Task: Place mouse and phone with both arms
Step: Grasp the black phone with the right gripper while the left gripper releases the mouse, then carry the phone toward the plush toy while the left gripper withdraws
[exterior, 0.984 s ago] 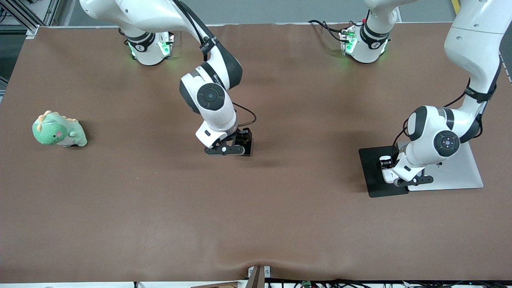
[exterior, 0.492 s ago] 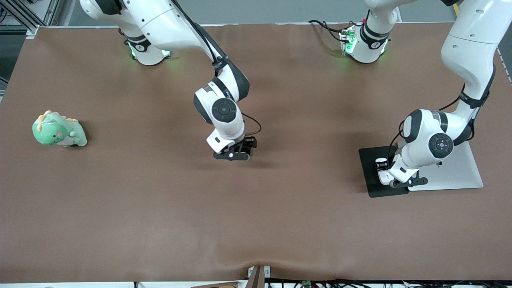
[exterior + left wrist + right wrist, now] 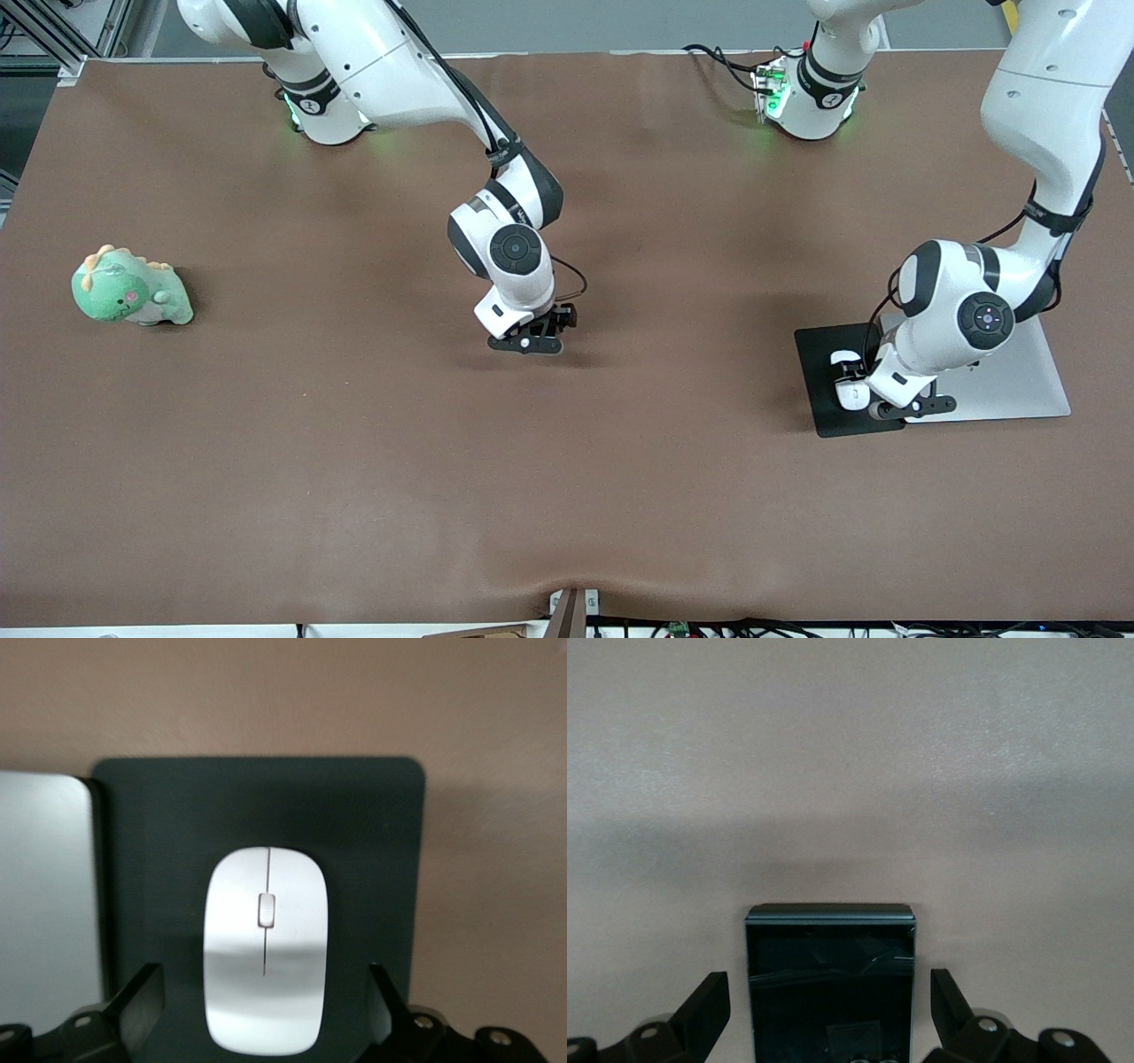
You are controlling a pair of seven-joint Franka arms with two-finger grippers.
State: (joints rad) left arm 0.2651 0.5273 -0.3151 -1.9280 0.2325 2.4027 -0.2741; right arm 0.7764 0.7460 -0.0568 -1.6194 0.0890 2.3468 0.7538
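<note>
The white mouse (image 3: 266,939) lies on the matte black pad (image 3: 372,833), and it also shows in the front view (image 3: 851,390). My left gripper (image 3: 264,983) hangs low over the mouse's rear end. It is open, with a gap between each of its fingers (image 3: 142,997) and the mouse. In the front view the left gripper (image 3: 875,400) is over the pad (image 3: 819,354). The black glossy phone (image 3: 830,979) lies flat on the brown table. My right gripper (image 3: 830,988) is open astride it, not touching, over the table's middle (image 3: 532,341). The arm mostly hides the phone in the front view.
A silver flat plate (image 3: 1019,385) lies against the pad toward the left arm's end, and its edge shows in the left wrist view (image 3: 44,904). A green plush dinosaur (image 3: 131,288) sits toward the right arm's end. The brown table cover (image 3: 567,496) lies nearer the camera.
The right gripper has shifted toward the left arm's end and a little nearer the camera. The left wrist has shifted slightly over the pad, and the mouse now shows beside it.
</note>
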